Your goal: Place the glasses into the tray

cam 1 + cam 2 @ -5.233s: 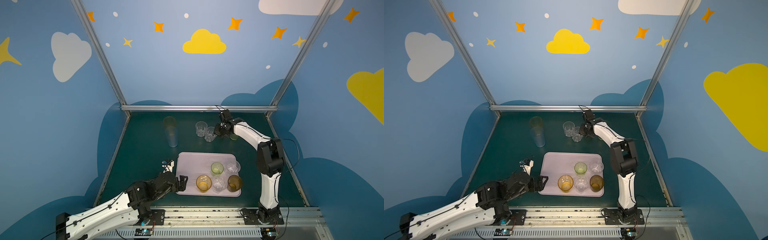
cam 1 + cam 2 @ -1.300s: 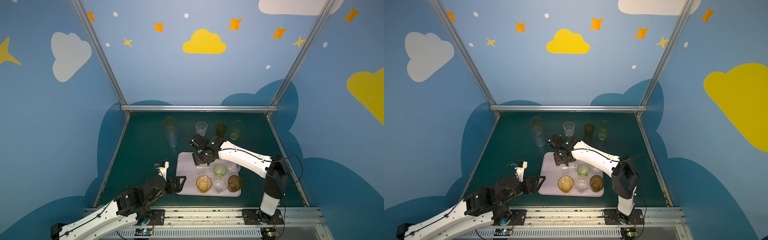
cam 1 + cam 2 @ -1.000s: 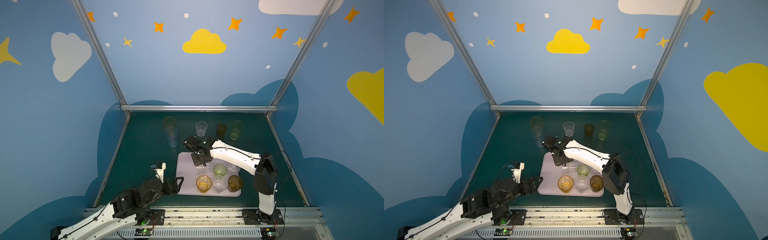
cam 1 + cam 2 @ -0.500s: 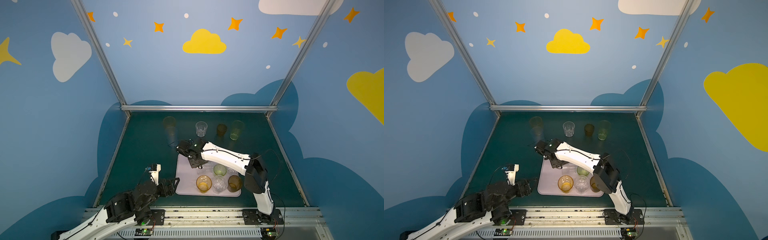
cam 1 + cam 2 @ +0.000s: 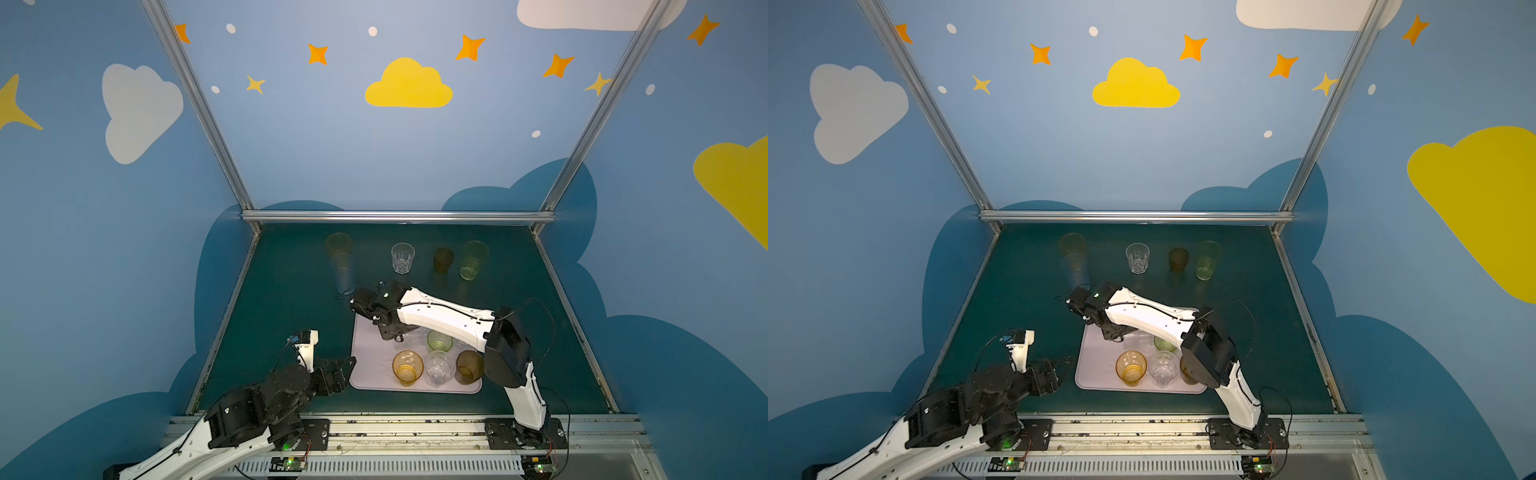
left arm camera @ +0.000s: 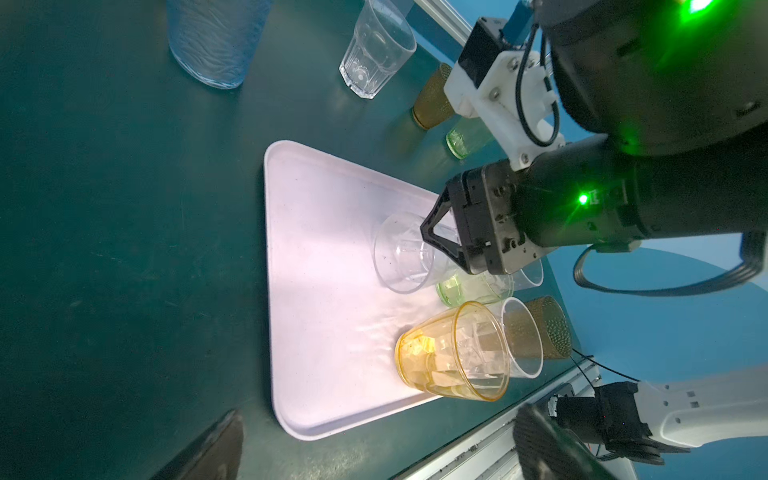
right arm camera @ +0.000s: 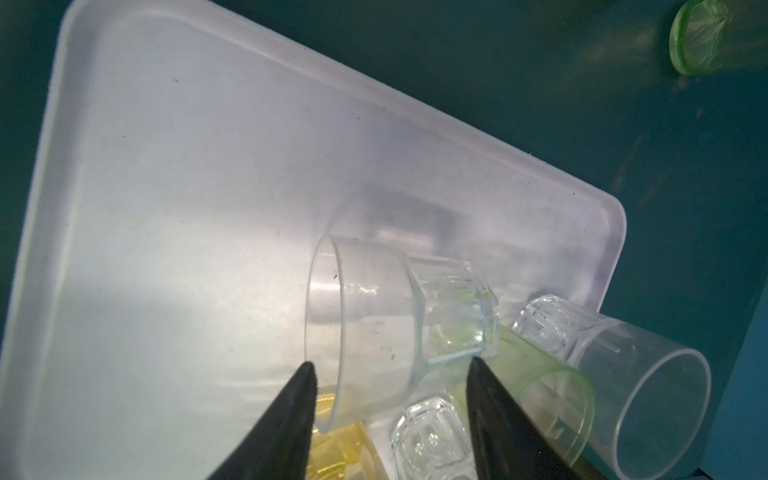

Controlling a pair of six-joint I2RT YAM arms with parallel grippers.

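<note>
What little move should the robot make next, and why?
Probably lift the right pincer straight up. Its jaws stand apart over the clear faceted tumbler, which lies on its side on the lilac tray, close to a green tumbler. Rising first should avoid knocking either before it reaches for another clear tumbler farther back, off the tray.

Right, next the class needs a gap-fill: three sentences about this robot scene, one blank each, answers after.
The ___ gripper hangs over the tray.
___ glasses stand on the green table, outside the tray.
The left gripper is ___.
Missing words: right, five, open.
</note>
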